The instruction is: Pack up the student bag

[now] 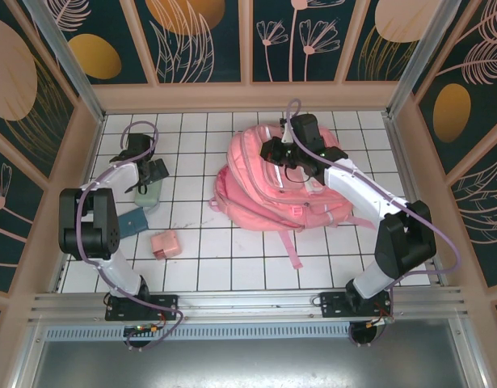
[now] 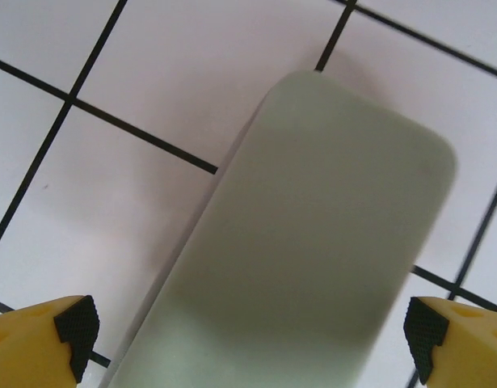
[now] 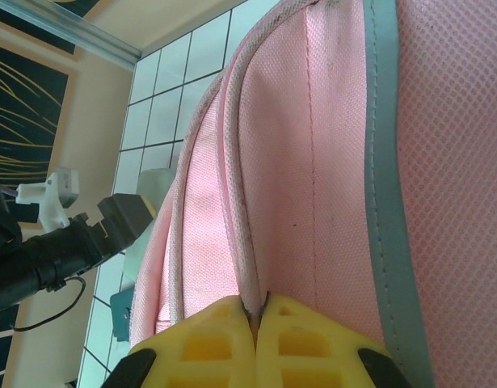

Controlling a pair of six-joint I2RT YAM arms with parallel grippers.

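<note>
Yellow ribbed fingers (image 3: 208, 343) of the right gripper (image 3: 256, 331) sit closest to the right wrist lens. They are pressed together at 6 o'clock, with a thin piped seam of the student bag (image 3: 337, 162) pinched between them. No gap shows beyond that cord. The bag's cloth is a coarse pink weave, and a smooth pale strip (image 3: 385, 202) runs down it at 3 o'clock.

From above, the student bag (image 1: 272, 190) lies soft and rumpled from the middle of the tiled table (image 1: 232, 259) toward 1 o'clock. Its far edge reaches the last row of tiles before the back wall. The right gripper (image 1: 284, 153) grips its upper fold. A loose strap (image 1: 290, 250) trails toward 6 o'clock. Bare tiles lie along the whole near row and in a band between the bag and the smaller things at 9 o'clock.

There the left gripper (image 1: 151, 174) hangs over a pale green case (image 1: 147, 194), close to the left wall. A teal flat item (image 1: 132, 220) lies just beside the case at 7 o'clock. A small pink box (image 1: 165, 243) sits apart from it, toward 5 o'clock.

In the left wrist view the pale green case (image 2: 313, 242) is smooth and matte with rounded corners. It lies slanted from 7 to 1 o'clock on glossy white tiles with black grout lines. The left gripper (image 2: 248, 339) is spread wide. Its black textured pads (image 2: 74, 323) stand at the two lower corners with the case between them. A sliver of tile shows on each side, so they are not touching the case.
</note>
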